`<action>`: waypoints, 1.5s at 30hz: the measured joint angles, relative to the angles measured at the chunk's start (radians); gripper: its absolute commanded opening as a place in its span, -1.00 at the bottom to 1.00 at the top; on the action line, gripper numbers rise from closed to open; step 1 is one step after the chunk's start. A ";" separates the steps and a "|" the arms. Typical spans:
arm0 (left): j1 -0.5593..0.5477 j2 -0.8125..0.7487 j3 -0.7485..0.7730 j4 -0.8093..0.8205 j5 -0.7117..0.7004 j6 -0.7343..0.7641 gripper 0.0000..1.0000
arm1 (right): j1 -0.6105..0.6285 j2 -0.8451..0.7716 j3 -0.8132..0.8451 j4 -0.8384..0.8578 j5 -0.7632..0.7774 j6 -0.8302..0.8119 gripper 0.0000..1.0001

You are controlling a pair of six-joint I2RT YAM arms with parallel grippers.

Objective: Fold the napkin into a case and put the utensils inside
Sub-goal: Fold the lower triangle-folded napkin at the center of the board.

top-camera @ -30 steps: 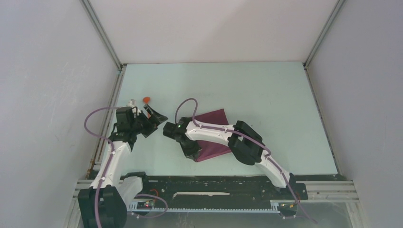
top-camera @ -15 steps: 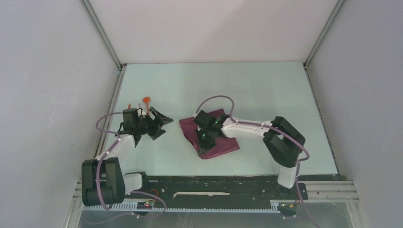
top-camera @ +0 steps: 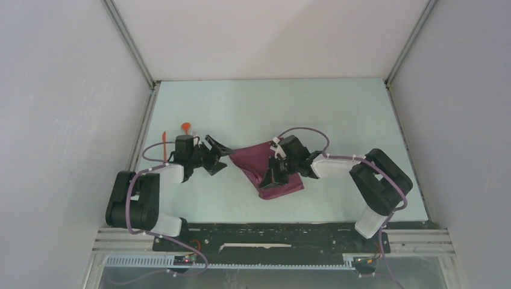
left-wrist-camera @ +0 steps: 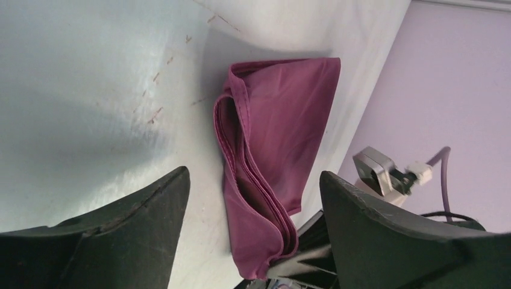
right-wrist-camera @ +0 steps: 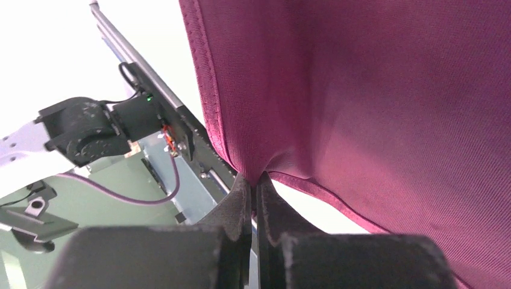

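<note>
The maroon napkin [top-camera: 259,165] lies folded in layers at the table's middle. My right gripper [top-camera: 269,176] is shut on a fold of its cloth and holds it up a little; in the right wrist view the closed gripper [right-wrist-camera: 256,179] pinches the napkin [right-wrist-camera: 373,108]. In the left wrist view the napkin's [left-wrist-camera: 283,114] layered edge gapes open. My left gripper [top-camera: 222,158] stands open just left of the napkin, pointing at it with nothing between its fingers [left-wrist-camera: 150,211]. Two orange utensils lie at the far left: a spoon [top-camera: 185,127] and a thin stick [top-camera: 163,137].
The left wall's metal rail [top-camera: 140,129] runs close behind the utensils. The black base rail [top-camera: 271,241] lines the near edge. The right arm's elbow [top-camera: 379,174] rests low over the table at the right.
My right gripper has moved right and back along the napkin, lifting a fold. My left gripper has moved right toward the napkin, and the thin orange stick now shows.
</note>
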 measured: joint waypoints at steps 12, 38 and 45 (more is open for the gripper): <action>-0.069 0.082 0.076 0.046 -0.086 -0.041 0.01 | -0.081 -0.058 -0.092 0.107 -0.087 0.000 -1.00; -0.260 0.289 0.392 -0.048 -0.166 -0.039 -0.59 | -0.154 -0.086 -0.198 0.126 -0.105 -0.059 -1.00; -0.302 0.367 0.467 -0.074 -0.168 -0.032 -0.61 | -0.145 -0.086 -0.203 0.092 -0.070 -0.091 -1.00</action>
